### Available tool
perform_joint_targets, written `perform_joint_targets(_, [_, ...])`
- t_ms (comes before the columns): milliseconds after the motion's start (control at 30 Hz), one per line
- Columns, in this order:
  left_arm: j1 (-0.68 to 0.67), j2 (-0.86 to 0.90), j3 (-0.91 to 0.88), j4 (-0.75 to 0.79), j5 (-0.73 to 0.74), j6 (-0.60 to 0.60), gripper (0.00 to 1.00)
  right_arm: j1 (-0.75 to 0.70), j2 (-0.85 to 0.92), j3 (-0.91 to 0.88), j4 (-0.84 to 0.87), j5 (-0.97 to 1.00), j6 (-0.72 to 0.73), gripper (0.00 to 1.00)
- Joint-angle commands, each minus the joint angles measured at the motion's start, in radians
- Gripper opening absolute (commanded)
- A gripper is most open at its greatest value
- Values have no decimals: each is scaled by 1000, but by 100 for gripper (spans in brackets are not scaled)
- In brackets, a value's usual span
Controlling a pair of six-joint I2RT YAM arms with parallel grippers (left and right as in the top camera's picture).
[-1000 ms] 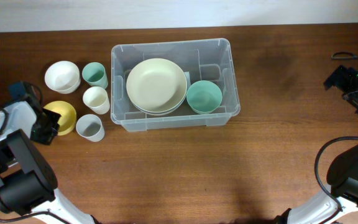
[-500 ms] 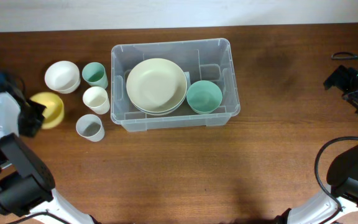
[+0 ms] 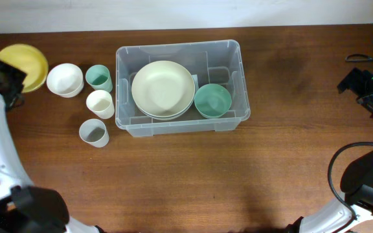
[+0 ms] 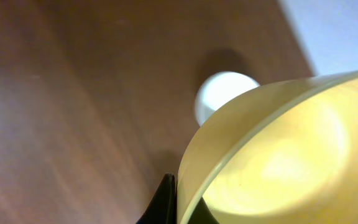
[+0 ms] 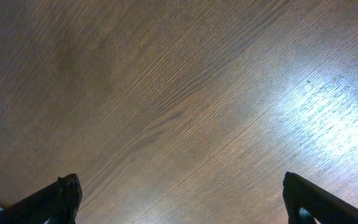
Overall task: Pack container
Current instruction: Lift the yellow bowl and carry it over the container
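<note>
The left gripper [image 3: 10, 76] is clenched on the rim of a round yellow plastic bowl [image 3: 23, 65] at the far left edge of the brown wooden surface [image 3: 173, 175], just beside a round white bowl [image 3: 65, 79]. The large clear rectangular plastic container [image 3: 177, 45] sits mid-surface, holding a cream plate [image 3: 162, 88] and a teal bowl [image 3: 212, 100]. The right gripper [image 5: 179, 190] hangs released, fingers spread wide, well off to the right.

There were four dishes. One yellow bowl [image 3: 24, 65] was pinched in the left gripper [image 3: 10, 79], with one white bowl [image 3: 65, 79] just beside it. Farther off, one cream plate [image 3: 162, 87] and one teal bowl [image 3: 212, 100] sat in the single clear container [image 3: 235, 48]. Three cups stood between that gripper and the container: one teal cup [image 3: 98, 77], one cream cup [image 3: 100, 103] and one grey cup [image 3: 93, 132].
</note>
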Motion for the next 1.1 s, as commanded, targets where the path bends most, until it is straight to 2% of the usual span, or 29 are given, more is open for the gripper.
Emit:
perform_joint_targets(0, [-92, -55, 19, 18, 52, 16, 1, -3, -13, -4, 0, 2, -6, 99])
perform_joint_targets(233, [-336, -66, 19, 78, 81, 16, 1, -3, -13, -4, 0, 2, -6, 99])
perform_joint_targets(433, [-557, -65, 19, 192, 77, 34, 1, -3, -13, -4, 0, 2, -6, 99])
perform_joint_targets(667, [-762, -19, 19, 342, -14, 68, 1, -3, -13, -4, 0, 2, -6, 99])
perform_joint_targets(1067, [-927, 238, 19, 430, -10, 69, 2, -3, -13, -4, 0, 2, -6, 99])
